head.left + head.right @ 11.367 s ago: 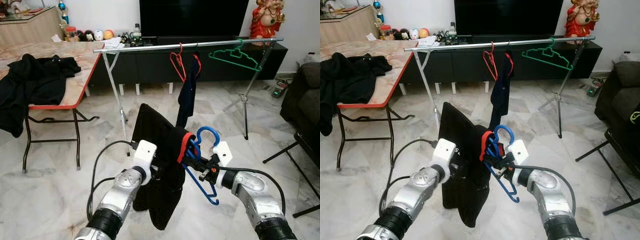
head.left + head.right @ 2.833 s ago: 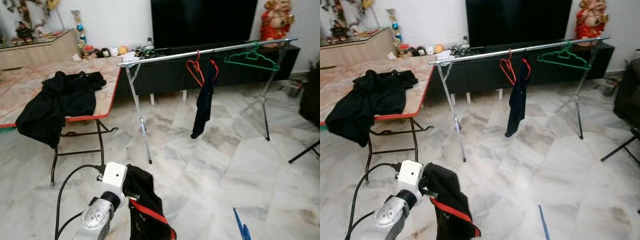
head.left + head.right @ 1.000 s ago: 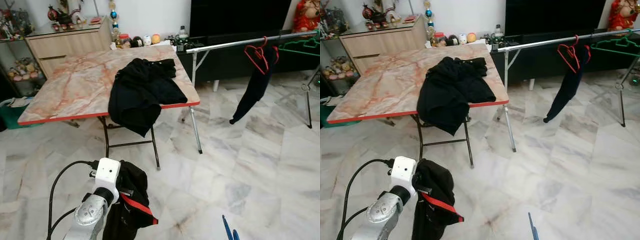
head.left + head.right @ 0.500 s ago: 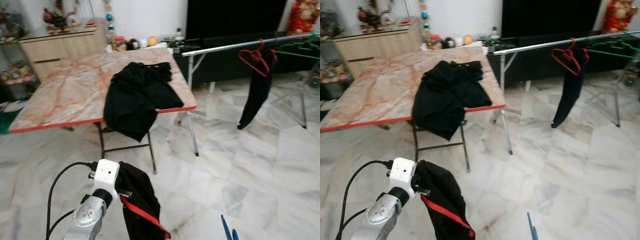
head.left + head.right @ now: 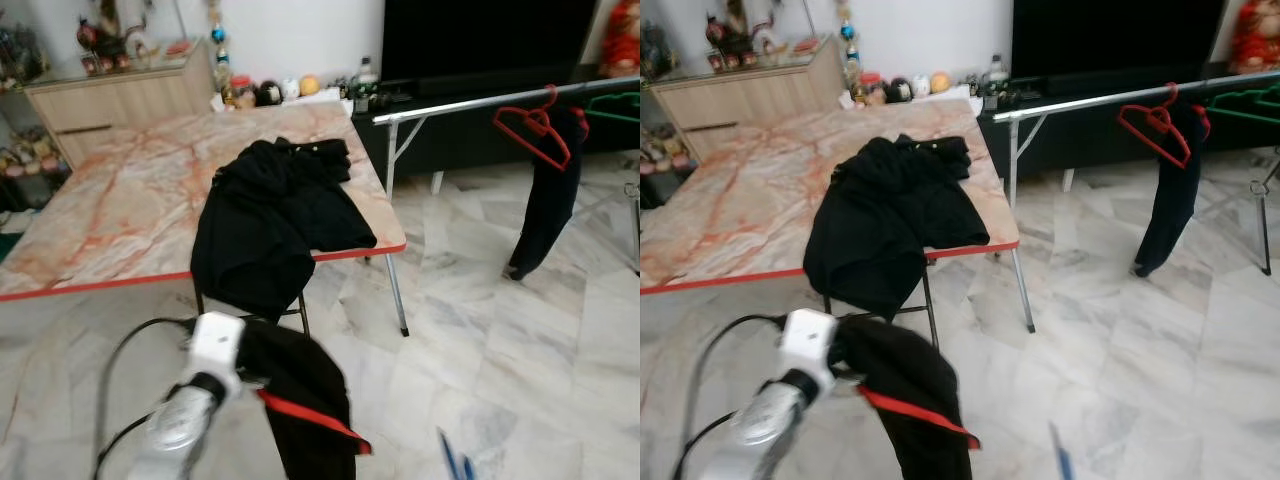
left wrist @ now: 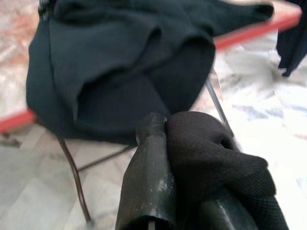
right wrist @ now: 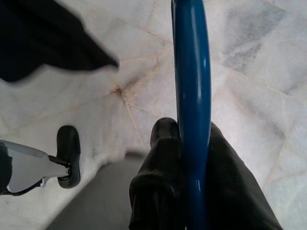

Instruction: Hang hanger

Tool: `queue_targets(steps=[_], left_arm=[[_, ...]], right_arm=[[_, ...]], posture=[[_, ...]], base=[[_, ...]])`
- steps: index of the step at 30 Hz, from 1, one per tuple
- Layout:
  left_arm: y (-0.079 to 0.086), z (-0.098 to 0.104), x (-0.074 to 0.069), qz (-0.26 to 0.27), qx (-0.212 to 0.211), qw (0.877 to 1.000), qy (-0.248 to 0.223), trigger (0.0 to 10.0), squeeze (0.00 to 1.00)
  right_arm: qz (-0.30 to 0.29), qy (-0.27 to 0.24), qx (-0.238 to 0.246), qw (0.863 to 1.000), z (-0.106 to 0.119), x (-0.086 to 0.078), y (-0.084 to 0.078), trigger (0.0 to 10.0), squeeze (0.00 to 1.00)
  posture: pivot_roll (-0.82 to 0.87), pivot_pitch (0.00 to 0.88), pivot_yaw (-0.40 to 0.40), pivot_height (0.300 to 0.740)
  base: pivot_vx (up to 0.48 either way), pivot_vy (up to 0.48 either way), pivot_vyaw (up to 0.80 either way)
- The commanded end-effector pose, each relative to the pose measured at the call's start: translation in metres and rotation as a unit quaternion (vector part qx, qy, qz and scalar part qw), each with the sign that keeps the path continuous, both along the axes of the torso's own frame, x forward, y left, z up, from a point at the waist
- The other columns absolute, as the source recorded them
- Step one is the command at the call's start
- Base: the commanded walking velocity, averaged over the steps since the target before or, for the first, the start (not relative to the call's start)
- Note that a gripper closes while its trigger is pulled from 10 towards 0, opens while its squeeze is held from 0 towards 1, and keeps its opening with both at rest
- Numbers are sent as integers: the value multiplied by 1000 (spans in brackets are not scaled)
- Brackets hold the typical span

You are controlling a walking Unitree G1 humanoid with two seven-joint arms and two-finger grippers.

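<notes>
My left gripper (image 6: 178,140) is shut on a black garment with red trim (image 5: 305,400), which hangs from it low in front of me. One black finger (image 6: 148,167) shows beside the bunched cloth. My right gripper (image 7: 192,143) is shut on a blue hanger (image 7: 193,86); the hanger's tip (image 5: 452,462) pokes up at the bottom of the left eye view. At the far right stands a silver clothes rail (image 5: 470,103). It carries a red hanger (image 5: 535,130) with a dark garment (image 5: 548,195) and a green hanger (image 5: 620,103).
A marble-topped folding table (image 5: 110,220) with a red edge stands just ahead, a pile of black clothes (image 5: 270,215) draped over its near edge. Behind are a wooden sideboard (image 5: 120,85) and a black TV (image 5: 480,40). Marble floor (image 5: 520,350) lies open on the right.
The camera has turned from the rail to the table, which has drawn nearer. The garment, on the blue hanger 11 s ago, is off it. It swings right under my left gripper.
</notes>
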State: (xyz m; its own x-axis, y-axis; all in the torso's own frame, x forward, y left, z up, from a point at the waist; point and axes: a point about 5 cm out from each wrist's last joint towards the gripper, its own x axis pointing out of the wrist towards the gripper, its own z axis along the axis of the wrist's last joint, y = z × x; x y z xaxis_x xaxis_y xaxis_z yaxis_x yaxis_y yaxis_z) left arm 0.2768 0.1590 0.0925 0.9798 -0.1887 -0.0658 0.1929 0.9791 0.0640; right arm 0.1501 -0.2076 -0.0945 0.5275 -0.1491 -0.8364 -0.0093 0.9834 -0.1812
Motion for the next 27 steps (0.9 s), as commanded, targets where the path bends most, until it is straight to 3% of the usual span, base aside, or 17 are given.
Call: queue_targets(steps=[1,4,13,15,18,21,24,25,27], left_arm=[[-3,9,2,-3,-11,1000,-19,10000,0],[-1,22,8,10,-31,999,-37,10000,0],[-15,111,58,-26,-33,983,-177,10000,0],[-27,160,82,-37,-45,969,-241,10000,0],[-37,183,92,-48,-60,961,-264,10000,0],[-65,219,105,-91,-52,949,-299,10000,0],[-71,228,106,-100,-56,945,-307,10000,0],[-81,247,110,-109,-52,939,-322,10000,0],[-89,264,116,-107,-41,937,-330,10000,0]], right_arm=[[-5,14,-5,1000,-2,-9,-7,10000,0],[-3,15,-4,1000,-2,-9,-6,10000,0],[0,14,-1,1000,-2,-6,-2,10000,0],[1,13,1,1000,-2,-4,0,10000,0],[4,12,2,1000,-2,-3,0,10000,0],[6,11,3,1000,-1,-1,2,10000,0],[6,11,3,1000,-1,-1,2,10000,0],[8,11,3,1000,-1,0,3,10000,0],[10,11,3,1000,-1,0,3,10000,0]], posture=[[-33,12,107,740],[-30,13,102,740],[1,4,98,740],[11,0,97,740],[22,0,96,740],[23,0,101,740],[23,0,101,740],[23,0,105,740],[27,0,107,740]], base=[[412,0,0],[416,0,0],[417,0,0],[420,0,0],[419,0,0],[420,0,0],[420,0,0],[480,0,0],[480,0,0]])
